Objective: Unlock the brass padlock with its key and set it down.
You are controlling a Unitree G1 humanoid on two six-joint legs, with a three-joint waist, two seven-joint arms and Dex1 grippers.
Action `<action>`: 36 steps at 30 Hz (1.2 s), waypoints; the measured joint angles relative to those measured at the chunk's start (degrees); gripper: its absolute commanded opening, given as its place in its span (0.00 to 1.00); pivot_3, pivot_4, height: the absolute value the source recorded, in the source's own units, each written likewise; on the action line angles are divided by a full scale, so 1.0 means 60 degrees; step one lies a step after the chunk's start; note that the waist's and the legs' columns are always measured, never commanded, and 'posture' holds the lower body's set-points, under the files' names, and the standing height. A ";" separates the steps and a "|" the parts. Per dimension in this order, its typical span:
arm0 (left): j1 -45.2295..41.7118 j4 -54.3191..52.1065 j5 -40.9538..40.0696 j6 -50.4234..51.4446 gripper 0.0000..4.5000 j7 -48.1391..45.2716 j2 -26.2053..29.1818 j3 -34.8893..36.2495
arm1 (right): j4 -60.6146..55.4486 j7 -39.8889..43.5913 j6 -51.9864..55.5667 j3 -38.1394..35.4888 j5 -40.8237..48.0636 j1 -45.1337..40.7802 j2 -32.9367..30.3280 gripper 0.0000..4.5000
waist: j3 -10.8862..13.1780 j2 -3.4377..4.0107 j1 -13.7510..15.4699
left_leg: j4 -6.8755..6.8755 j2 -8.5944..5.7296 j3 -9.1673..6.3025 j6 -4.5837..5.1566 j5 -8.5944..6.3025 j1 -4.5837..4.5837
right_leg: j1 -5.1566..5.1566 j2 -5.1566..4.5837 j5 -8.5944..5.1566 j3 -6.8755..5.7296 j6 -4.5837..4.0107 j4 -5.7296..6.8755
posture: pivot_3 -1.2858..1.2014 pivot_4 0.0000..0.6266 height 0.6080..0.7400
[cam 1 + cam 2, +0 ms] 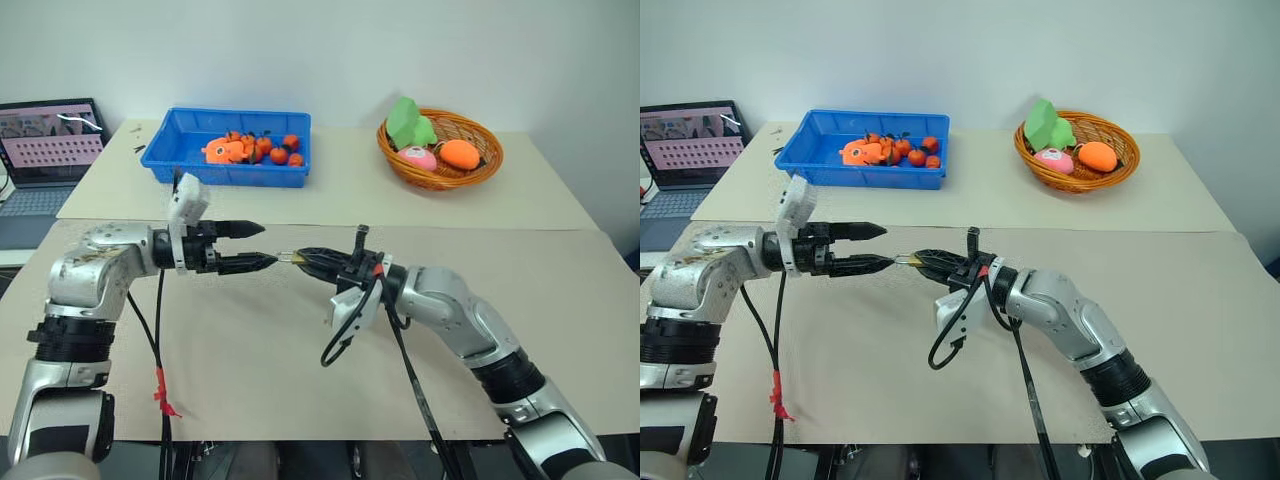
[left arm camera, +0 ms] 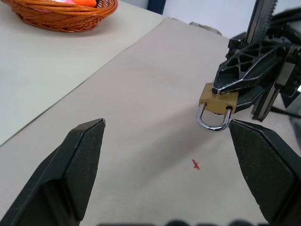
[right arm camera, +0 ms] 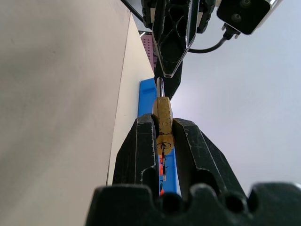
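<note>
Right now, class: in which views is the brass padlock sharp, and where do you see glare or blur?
Left wrist view: brass padlock sharp, a bright glint on its shackle; the left end effector fingers near the lens look soft. Right wrist view: padlock crisp between the right end effector fingers. Eye views: even light, padlock too small to judge.

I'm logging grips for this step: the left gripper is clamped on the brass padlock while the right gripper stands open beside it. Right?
No, the sides are swapped. The right gripper is clamped on the brass padlock, and the left gripper stands open beside it. The left wrist view shows this: its own fingers are spread wide, with the padlock pinched in the other gripper.
</note>
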 measured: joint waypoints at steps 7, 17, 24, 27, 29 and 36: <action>-0.0327 0.0263 -0.0082 0.0005 0.29 -0.0311 0.0017 0.0005 | -0.0037 -0.0076 0.0015 0.0003 -0.0018 0.0001 0.0025 0.04 | 0.0001 -0.0002 0.0005 | 0.0000 0.0000 0.0001 0.0000 0.0000 -0.0001 | 0.0000 -0.0001 0.0000 0.0000 0.0000 -0.0002 | 0.52 0.24 1.00; -0.0620 0.0417 0.0111 -0.0149 0.00 -0.0701 -0.0075 -0.0438 | -0.0119 -0.0137 0.0021 0.0014 -0.0193 0.0096 0.0026 0.04 | 0.0002 -0.0004 0.0010 | 0.0000 -0.0001 0.0001 0.0000 0.0000 -0.0001 | 0.0000 0.0000 0.0000 0.0000 0.0000 -0.0001 | 0.52 0.24 1.00; -0.0863 0.0632 0.0401 -0.0459 0.00 -0.1034 -0.0334 -0.0852 | -0.0241 -0.0136 0.0002 0.0030 -0.0205 0.0096 0.0008 0.04 | 0.0002 -0.0005 0.0006 | 0.0000 -0.0001 0.0001 0.0000 0.0000 -0.0001 | 0.0000 0.0000 0.0000 0.0000 -0.0001 -0.0001 | 0.52 0.24 1.00; -0.0929 0.0642 0.0496 -0.0545 0.00 -0.1122 -0.0419 -0.1014 | -0.0259 -0.0136 0.0002 0.0033 -0.0204 0.0095 0.0015 0.04 | 0.0003 -0.0005 0.0008 | 0.0000 -0.0001 0.0001 0.0000 0.0000 -0.0001 | 0.0000 0.0000 0.0000 0.0000 -0.0001 -0.0001 | 0.52 0.24 1.00; -0.1026 0.0721 0.0501 -0.0576 0.00 -0.1164 -0.0439 -0.1026 | -0.0307 -0.0136 0.0002 0.0032 -0.0204 0.0095 0.0010 0.04 | 0.0003 -0.0005 0.0004 | 0.0000 -0.0001 0.0000 0.0000 0.0000 -0.0001 | 0.0000 0.0000 0.0000 0.0000 -0.0001 -0.0001 | 0.52 0.24 1.00; -0.1398 0.0946 0.0533 -0.0653 0.00 -0.1296 -0.0455 -0.1026 | -0.0291 -0.0136 -0.0025 0.0045 -0.0281 0.0305 -0.0220 0.04 | 0.0003 -0.0005 0.0011 | 0.0000 -0.0003 0.0000 0.0000 0.0000 -0.0001 | 0.0001 -0.0001 -0.0001 0.0000 0.0000 -0.0003 | 0.52 0.24 1.00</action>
